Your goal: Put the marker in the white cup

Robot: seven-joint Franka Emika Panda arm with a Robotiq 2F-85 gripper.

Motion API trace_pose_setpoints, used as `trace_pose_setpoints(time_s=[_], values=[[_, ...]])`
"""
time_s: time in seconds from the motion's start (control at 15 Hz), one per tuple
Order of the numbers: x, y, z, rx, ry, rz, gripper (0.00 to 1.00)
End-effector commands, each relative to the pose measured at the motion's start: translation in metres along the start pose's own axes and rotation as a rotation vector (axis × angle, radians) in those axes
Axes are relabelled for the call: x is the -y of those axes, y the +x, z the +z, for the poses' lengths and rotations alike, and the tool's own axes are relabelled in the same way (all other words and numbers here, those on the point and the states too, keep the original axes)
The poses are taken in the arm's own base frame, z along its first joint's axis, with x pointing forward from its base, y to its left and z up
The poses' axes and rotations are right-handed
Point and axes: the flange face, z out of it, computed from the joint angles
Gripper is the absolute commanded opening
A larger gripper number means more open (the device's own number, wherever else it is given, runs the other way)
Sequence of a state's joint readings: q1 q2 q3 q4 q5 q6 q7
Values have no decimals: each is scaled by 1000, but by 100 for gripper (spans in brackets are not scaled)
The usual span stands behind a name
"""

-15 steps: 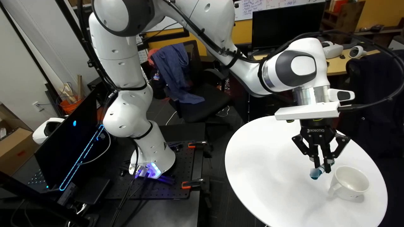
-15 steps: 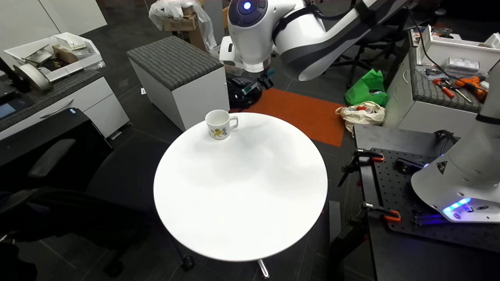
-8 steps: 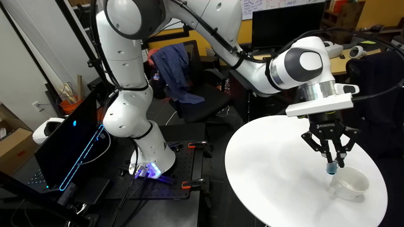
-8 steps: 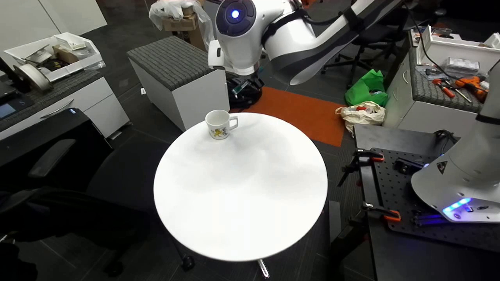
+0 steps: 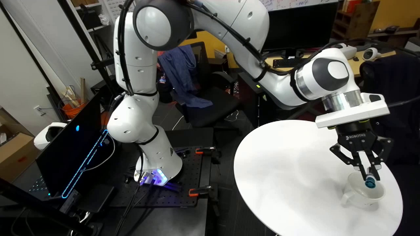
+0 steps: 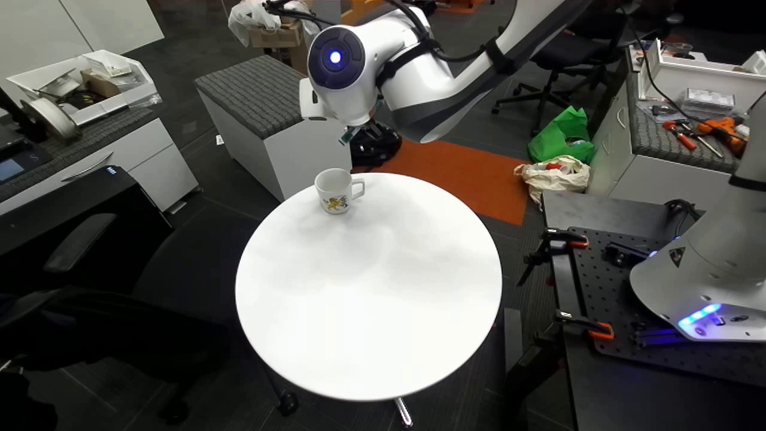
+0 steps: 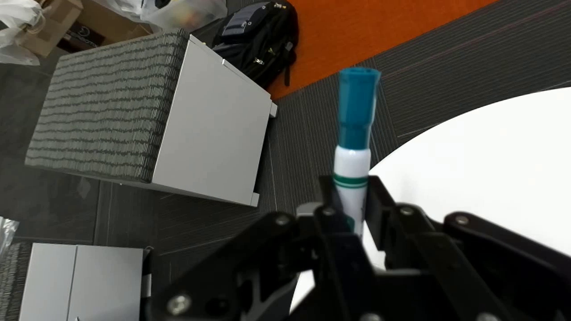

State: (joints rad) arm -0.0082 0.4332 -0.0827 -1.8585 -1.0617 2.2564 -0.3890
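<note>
Gripper (image 5: 370, 174), jaws nearly closed, clasps the marker (image 7: 355, 138) higher than, and apart from, the white cup (image 6: 334, 190).

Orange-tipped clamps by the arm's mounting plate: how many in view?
2. Both sit at the edge of the mounting plate that faces the round white table: in an exterior view, an upper clamp and a lower clamp. Others may be hidden behind the robot base.
</note>
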Motion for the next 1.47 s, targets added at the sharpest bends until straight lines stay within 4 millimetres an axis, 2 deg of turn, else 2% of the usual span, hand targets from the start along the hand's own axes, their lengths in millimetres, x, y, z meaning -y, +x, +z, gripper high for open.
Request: trace_pose_setpoints(time_s=[0.0, 0.47, 0.87, 1.4], values=[[-5, 16, 12, 42, -6, -80, 5], [7, 49, 27, 59, 15, -228, 5], [15, 67, 38, 107, 37, -350, 5], [16, 95, 50, 155, -30, -425, 5]])
